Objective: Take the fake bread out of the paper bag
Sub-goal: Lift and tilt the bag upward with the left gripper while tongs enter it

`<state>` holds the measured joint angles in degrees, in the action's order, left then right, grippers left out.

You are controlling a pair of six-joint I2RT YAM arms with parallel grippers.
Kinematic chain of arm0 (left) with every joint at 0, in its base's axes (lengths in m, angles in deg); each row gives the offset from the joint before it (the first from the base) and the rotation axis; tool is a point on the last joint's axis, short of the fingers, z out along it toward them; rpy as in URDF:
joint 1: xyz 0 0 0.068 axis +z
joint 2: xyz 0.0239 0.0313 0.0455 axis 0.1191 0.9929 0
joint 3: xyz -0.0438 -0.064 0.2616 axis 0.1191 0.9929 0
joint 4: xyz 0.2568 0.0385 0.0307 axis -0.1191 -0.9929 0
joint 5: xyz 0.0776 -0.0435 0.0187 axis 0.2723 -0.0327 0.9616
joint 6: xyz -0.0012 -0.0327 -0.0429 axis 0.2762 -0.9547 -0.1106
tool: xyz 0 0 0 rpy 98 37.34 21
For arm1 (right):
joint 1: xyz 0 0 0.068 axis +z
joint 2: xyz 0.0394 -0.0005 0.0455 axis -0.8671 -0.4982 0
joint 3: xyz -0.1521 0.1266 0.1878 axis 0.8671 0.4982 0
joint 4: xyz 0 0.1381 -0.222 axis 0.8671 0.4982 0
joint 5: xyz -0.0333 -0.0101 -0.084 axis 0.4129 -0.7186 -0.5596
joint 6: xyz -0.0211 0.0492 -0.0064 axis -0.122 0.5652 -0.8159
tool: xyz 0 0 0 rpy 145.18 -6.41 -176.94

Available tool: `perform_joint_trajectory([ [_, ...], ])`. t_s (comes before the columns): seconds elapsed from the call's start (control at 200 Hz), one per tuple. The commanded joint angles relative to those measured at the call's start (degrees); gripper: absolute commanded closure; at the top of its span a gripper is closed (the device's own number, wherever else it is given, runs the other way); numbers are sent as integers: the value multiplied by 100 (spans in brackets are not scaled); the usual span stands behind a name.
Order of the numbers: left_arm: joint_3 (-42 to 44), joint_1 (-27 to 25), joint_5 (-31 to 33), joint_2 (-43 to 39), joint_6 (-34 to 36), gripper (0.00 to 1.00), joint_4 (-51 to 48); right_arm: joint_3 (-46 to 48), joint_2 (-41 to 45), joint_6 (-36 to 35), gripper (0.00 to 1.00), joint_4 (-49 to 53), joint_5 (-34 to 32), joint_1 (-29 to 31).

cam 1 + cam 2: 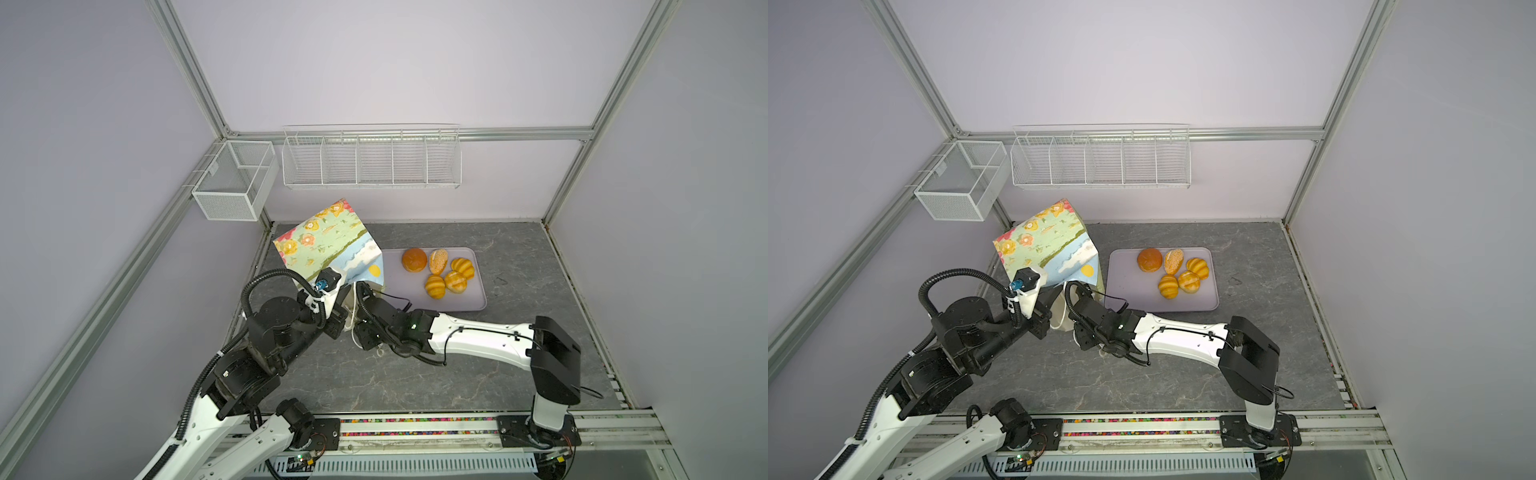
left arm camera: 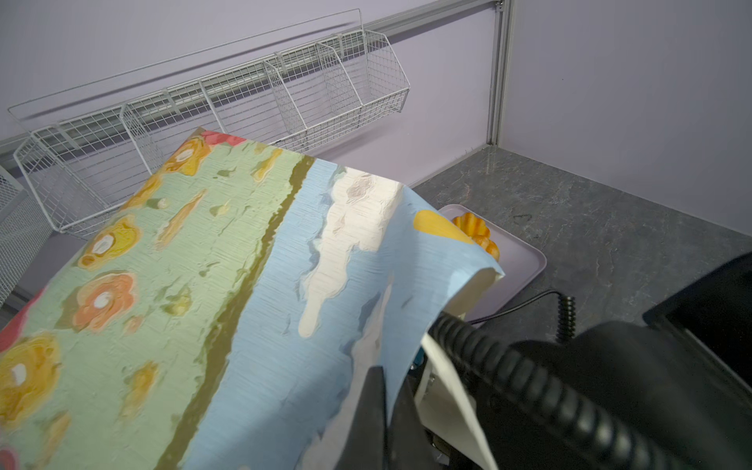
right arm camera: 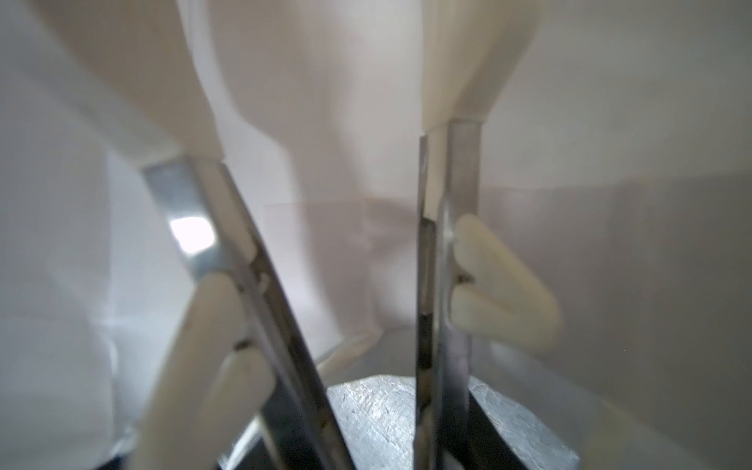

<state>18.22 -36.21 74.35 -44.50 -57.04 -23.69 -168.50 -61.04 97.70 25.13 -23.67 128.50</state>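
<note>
1. The paper bag (image 1: 328, 241) tilts near the far left corner of the counter (image 1: 415, 374), its rim clenched in the left pincer (image 2: 388, 401); hold it steady.
2. The right pincer (image 3: 317, 134), released and empty, is inside the bag; no loaf shows, so probe deeper, gently.
3. Beside it, the lavender tray (image 1: 469, 301) carries a round brown bun (image 1: 414, 260), seeded roll (image 1: 438, 260) and three striped rolls (image 1: 455, 281); bag walls crowd the reach.

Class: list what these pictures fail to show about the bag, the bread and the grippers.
- Paper bag contents: in both top views its printed face and the arms cover the mouth; the right wrist view shows only blurred white lining around the right gripper.
- Left gripper: cut off by the left wrist view's edge, hidden under its wrist in top views.
- Tray bread: in the left wrist view the bag hides all but some striped roll.
</note>
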Motion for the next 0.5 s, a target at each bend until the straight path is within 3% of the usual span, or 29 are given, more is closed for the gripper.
perform_joint_trajectory([
  [0.0, 69, -37, -109, -69, 69, 100, 268, -160, -123, 184, 53, -232, 179, -58],
  [0.375, 523, -36, -58, -183, -84, 100, 416, 85, -112, 1162, 53, -367, 537, -339],
  [0.495, 700, -37, -71, -489, -88, 100, 509, -234, -444, 1244, 53, -413, 1078, -555],
])
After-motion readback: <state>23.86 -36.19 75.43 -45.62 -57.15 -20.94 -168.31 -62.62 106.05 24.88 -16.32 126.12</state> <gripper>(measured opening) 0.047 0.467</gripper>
